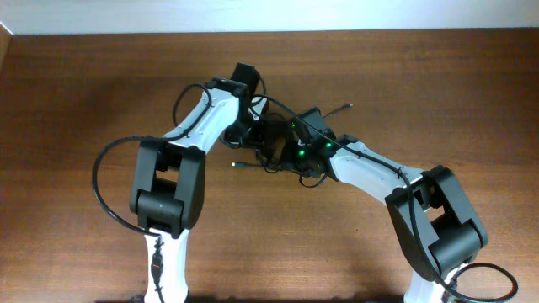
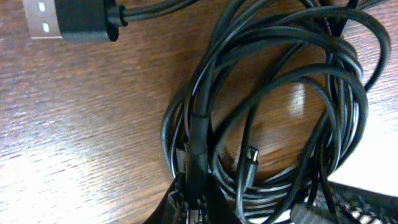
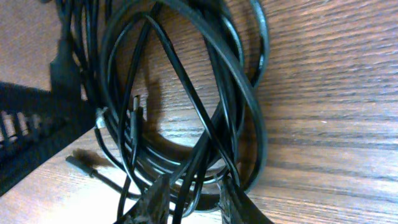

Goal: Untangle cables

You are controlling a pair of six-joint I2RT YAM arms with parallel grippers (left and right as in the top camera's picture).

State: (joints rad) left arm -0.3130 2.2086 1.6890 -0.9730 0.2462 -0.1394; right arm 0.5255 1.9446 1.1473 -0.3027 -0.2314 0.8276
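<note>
My left gripper [image 2: 194,198] is clenched on a strand of the cables [image 2: 280,87], coiled just ahead of it on the table [image 2: 74,124], while my right gripper [image 3: 193,202] stands parted with strands running between its fingers.

A brown wooden table [image 1: 76,76] fills the overhead view, its grain running from the left edge to the right edge. Beyond its far edge runs a pale strip [image 1: 269,15], which turns down past the far left corner. Close up, the wood shines in patches.
</note>
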